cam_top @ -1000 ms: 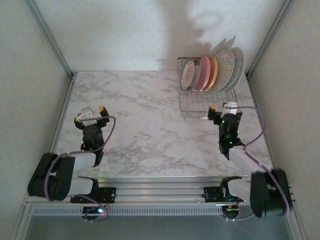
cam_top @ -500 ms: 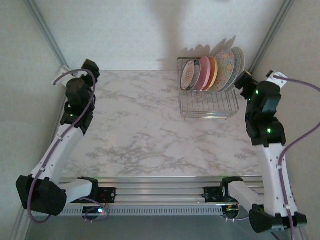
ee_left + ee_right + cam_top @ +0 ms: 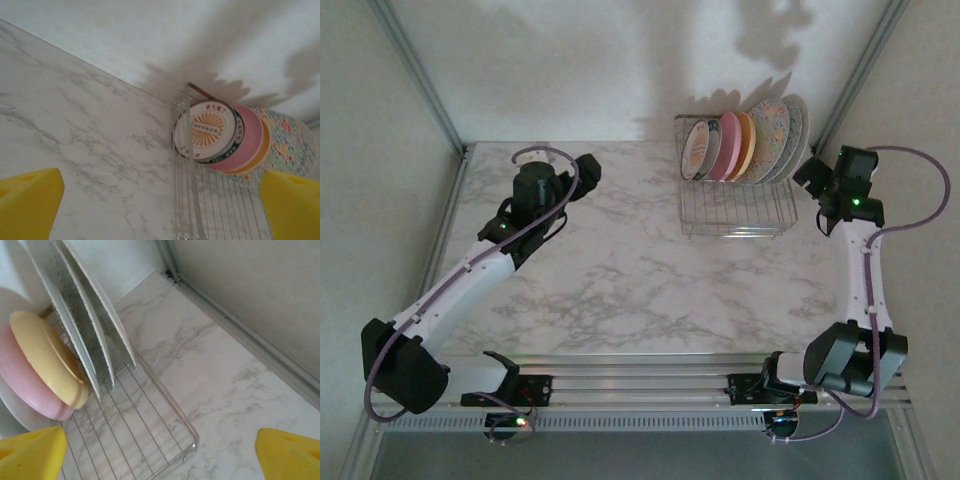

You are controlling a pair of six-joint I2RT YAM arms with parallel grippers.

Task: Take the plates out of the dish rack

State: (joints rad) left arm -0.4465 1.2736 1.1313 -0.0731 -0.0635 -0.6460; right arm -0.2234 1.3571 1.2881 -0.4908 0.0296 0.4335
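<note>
Plainly, the right gripper (image 3: 160,450), fingers (image 3: 30,450) apart like the left gripper's (image 3: 160,200), could clip the rack (image 3: 735,212) and topple the leaning plates (image 3: 50,360).

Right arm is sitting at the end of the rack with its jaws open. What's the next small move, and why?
Probably ease the right gripper toward the rim of the outermost plate until the open jaws straddle it. That plate leans at the right end of the rack, nearest this gripper, and nothing is gripped yet.
</note>
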